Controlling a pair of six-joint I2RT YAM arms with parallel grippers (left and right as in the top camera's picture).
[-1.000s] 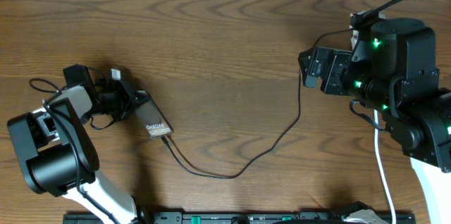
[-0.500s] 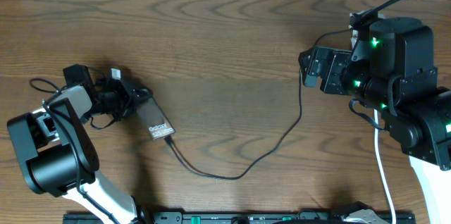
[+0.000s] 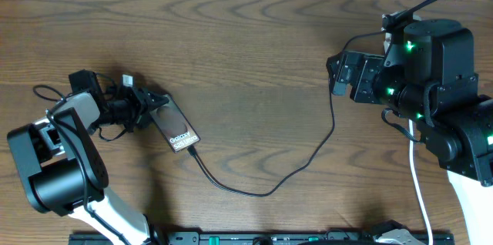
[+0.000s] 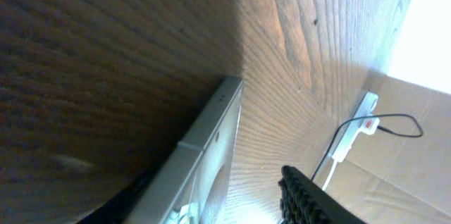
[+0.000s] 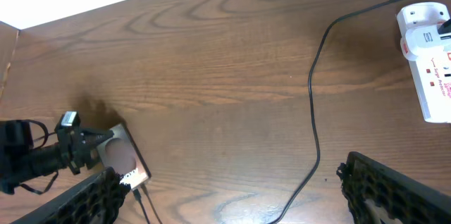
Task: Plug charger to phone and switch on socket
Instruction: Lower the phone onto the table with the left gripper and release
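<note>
The phone (image 3: 176,127) lies flat on the wooden table (image 3: 246,37) on my left side. The charger (image 3: 269,192) meets its lettered end, though I cannot tell whether the tip is fully seated, and the black cable loops across the wood toward the socket (image 5: 428,65), the white strip over by my right arm. My left gripper (image 3: 152,110) brackets the phone's other end with jaws parted, one finger (image 4: 310,199) clear of its side, while my right gripper (image 5: 239,196) hangs near the socket — spread wide, holding nothing.
</note>
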